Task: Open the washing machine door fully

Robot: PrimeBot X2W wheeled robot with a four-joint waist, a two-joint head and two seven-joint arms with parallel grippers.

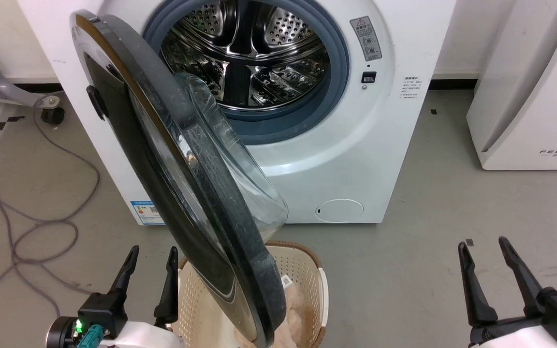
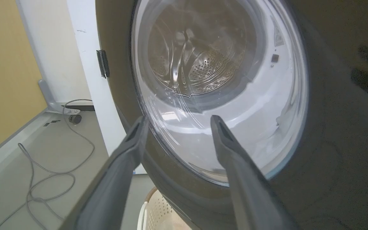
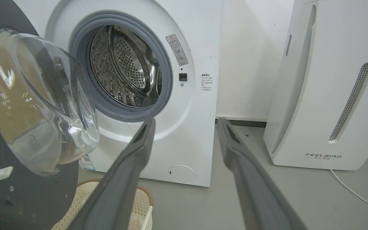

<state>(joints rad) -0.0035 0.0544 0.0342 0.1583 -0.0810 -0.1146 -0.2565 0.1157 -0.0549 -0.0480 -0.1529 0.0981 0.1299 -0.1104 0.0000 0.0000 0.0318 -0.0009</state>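
Observation:
The white washing machine (image 1: 356, 159) (image 3: 190, 134) stands ahead with its steel drum exposed. Its door (image 1: 196, 193) (image 2: 331, 127) (image 3: 21, 179), black-rimmed with a bulging clear glass bowl, is hinged on the left and swung out about edge-on toward me, over a basket. At the lower left my left gripper (image 1: 153, 253) (image 2: 177, 119) is open, just left of the door's outer face, with nothing between its fingers. Open too is my right gripper (image 1: 482, 244) (image 3: 185, 119), at the lower right, well away from the door and holding nothing.
A cream perforated laundry basket (image 1: 302, 270) (image 3: 139, 204) with pinkish cloth sits on the floor below the door's edge. A white FEELBIRD appliance (image 1: 535, 96) (image 3: 327, 83) stands to the right. Grey cables (image 1: 41, 222) loop over the floor at left, near a castor (image 1: 51, 113).

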